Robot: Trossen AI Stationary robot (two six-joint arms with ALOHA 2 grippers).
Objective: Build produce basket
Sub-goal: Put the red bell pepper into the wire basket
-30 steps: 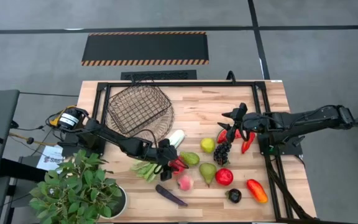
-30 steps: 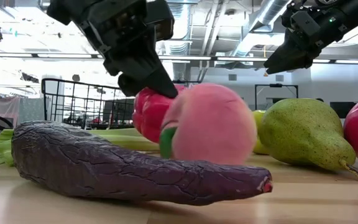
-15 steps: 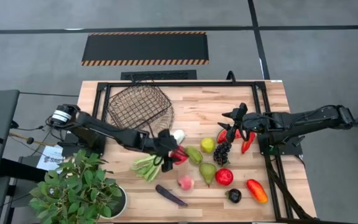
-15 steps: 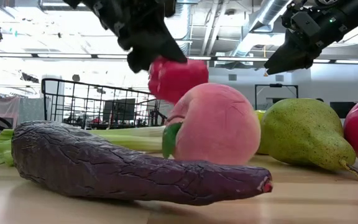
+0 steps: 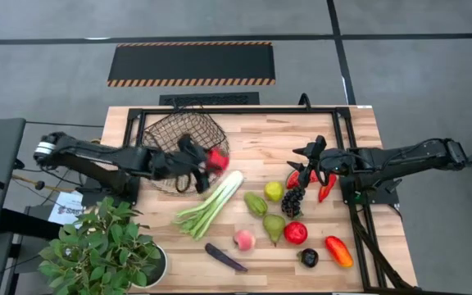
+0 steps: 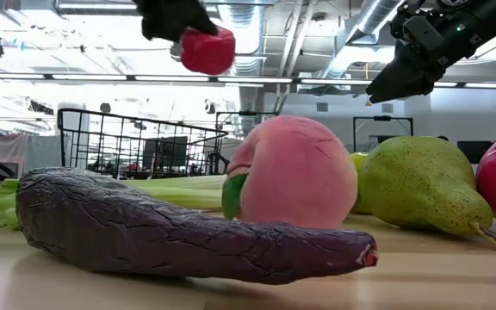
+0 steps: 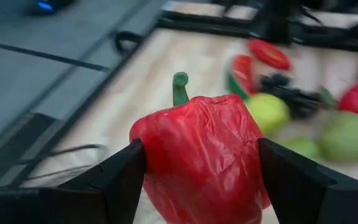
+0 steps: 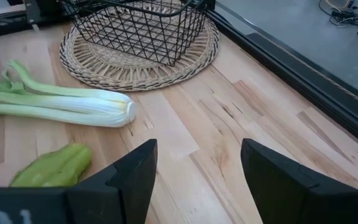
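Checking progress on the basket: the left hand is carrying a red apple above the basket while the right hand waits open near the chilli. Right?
Not an apple: the left hand holds a red pepper with a green stem, as the left wrist view shows. It is above the basket, and the right hand waits open near the chilli.

Overhead and table-level cameras share the peach.

A robotics lab or workshop: grey concrete floor, hazard-striped mat, exposed ceiling ducts, framed wooden worktop.
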